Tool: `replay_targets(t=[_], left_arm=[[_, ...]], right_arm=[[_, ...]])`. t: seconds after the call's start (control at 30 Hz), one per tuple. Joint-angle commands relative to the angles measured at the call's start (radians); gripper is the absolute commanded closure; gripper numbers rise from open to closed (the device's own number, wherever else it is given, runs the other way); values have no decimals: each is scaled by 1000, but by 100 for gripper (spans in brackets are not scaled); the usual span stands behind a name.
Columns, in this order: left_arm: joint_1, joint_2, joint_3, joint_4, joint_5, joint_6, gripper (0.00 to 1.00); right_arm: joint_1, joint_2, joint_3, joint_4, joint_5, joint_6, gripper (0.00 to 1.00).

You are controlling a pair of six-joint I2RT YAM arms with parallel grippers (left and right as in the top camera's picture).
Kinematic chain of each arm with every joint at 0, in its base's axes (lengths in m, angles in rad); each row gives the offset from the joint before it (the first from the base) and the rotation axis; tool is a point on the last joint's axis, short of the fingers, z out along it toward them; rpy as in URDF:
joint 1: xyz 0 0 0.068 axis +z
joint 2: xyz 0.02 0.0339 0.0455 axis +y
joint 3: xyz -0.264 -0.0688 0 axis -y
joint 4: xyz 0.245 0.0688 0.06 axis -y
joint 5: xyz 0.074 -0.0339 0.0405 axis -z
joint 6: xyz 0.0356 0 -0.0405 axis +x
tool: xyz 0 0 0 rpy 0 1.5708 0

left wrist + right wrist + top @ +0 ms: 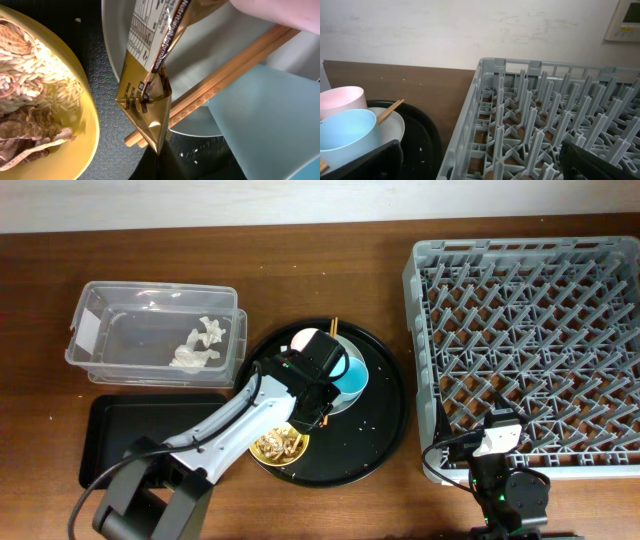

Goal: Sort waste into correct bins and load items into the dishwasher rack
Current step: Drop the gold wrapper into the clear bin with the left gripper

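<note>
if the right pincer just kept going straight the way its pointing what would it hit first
The dishwasher rack: the right pincer points into its left side, so the upright pegs likely come first. Which peg is unclear.

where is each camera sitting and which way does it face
overhead: above the table, facing straight down on clear tub, round tray and rack; left arm and right arm show
left wrist: on the left arm, facing down close onto brown wrapper, chopsticks, yellow bowl; dark fingertips at bottom centre
right wrist: low beside the rack, facing the wall; dark fingers at bottom corners
shared: both wrists see the blue cup
</note>
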State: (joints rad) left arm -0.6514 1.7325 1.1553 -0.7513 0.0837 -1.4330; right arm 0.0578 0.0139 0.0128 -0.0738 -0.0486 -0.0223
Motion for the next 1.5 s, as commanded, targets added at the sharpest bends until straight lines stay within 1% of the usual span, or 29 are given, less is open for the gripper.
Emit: replay_targets(t=[0.0, 0.23, 0.33, 0.43, 0.6, 0.77, 0.97, 1.0, 1.03, 1.1, 1.17, 1.2, 1.23, 1.3, 1.37, 1.4, 1.43, 1.47], left_arm=[[19, -61, -8, -11, -15, 30, 99], [66, -186, -8, -43, -133, 39, 100], [97, -235, -8, -53, -160, 82, 99], [164, -291, -8, -53, -160, 117, 100], [335, -344, -8, -50, -159, 148, 100], [489, -349, -8, -50, -153, 171, 99], [608, -334, -8, -18, -205, 170, 99], [621, -324, -8, -9, -214, 171, 97], [632, -310, -8, 2, -217, 171, 86], [641, -289, -8, 12, -216, 171, 69], [642, -264, -8, 32, -216, 185, 48], [642, -255, -8, 51, -216, 215, 41], [642, -247, -8, 69, -216, 248, 36], [642, -242, -8, 100, -211, 311, 29], [642, -249, -2, 125, -182, 430, 27], [642, -256, 5, 126, -150, 486, 27], [640, -268, 11, 126, -90, 568, 27], [637, -286, 14, 126, 2, 670, 28]], right_arm=[[-6, -6, -7, -1, 8, 13, 2], [-6, -6, -7, -1, 8, 13, 2], [-6, -6, -7, -1, 8, 13, 2], [-6, -6, -7, -1, 8, 13, 1], [-6, -6, -7, -1, 8, 13, 2], [-6, -6, -7, -1, 8, 13, 2], [-6, -6, -7, -1, 8, 13, 2], [-6, -6, -7, -1, 8, 13, 2], [-6, -6, -7, -1, 8, 13, 2], [-6, -6, -7, -1, 8, 13, 2], [-6, -6, -7, -1, 8, 13, 2], [-6, -6, -7, -1, 8, 13, 2], [-6, -6, -7, -1, 8, 13, 2], [-6, -6, -7, -1, 8, 13, 2], [-6, -6, -7, -1, 8, 13, 2], [-6, -6, -7, -1, 8, 13, 2], [-6, -6, -7, -1, 8, 13, 2], [-6, -6, -7, -1, 8, 13, 2]])
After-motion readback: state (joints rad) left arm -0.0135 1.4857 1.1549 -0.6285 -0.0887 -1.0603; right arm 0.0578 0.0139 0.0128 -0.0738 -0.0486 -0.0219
